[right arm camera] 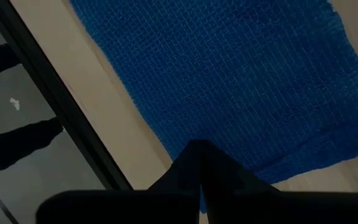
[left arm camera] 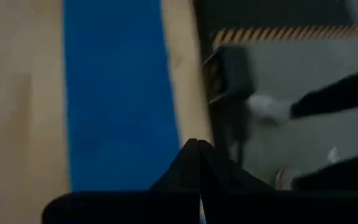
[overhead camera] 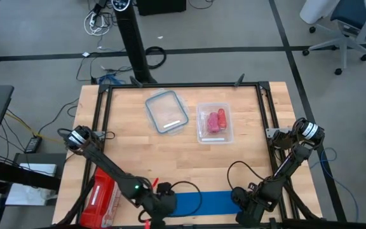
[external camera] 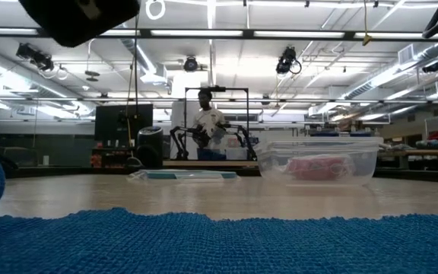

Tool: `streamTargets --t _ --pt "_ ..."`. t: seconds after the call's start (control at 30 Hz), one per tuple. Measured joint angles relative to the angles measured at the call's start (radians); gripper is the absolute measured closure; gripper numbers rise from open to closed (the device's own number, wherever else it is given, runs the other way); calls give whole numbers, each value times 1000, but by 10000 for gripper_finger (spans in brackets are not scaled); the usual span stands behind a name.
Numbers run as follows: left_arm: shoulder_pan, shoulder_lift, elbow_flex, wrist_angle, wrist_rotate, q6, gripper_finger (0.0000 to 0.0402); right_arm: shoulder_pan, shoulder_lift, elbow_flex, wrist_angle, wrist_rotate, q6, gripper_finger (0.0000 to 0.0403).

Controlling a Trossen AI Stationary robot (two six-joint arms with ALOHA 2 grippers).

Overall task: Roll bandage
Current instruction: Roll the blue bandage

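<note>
You had the bandage [overhead camera: 205, 202] lying flat as a long blue strip at the near edge of the table [overhead camera: 189, 159], between the two arms. From above it looked fully stretched out, w/ no rolled part that I could see. In the low view there was a rounded blue shape at the far left edge, the rolled part of the bandage.

Left gripper [left arm camera: 199, 149] was moving above the strip, fingers pressed together, nothing between them. Right gripper [right arm camera: 201, 149] was at the right end, also closed to a point, tip just over the blue fabric near its end edge. I could not tell whether the right tip touched the fabric or only hovered.

So, my judgement: the task was already under way. Only the right arm was in place at its end, the left one was still moving above the strip. Part of the bandage was in a thick roll at the left end, the rest was left to wind up.

Other things were well apart, at the far side: a clear lid [overhead camera: 167, 112] and a clear box [overhead camera: 213, 123] w/ pink-red rolls [overhead camera: 216, 120] inside. A red pack [overhead camera: 105, 194] lay beside the left arm.
</note>
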Motion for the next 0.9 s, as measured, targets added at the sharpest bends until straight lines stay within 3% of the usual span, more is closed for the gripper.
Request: streamTargets --t 0.17,0.3,0.9 --pt "-6 -1 54 -282 43 -1 401 0 0 0 0 2 0 401" --pt "-12 0 53 -387 97 22 401 0 0 0 -1 2 -7 400" --pt "-46 -1 -55 -278 118 71 401 0 0 0 0 3 -8 401"
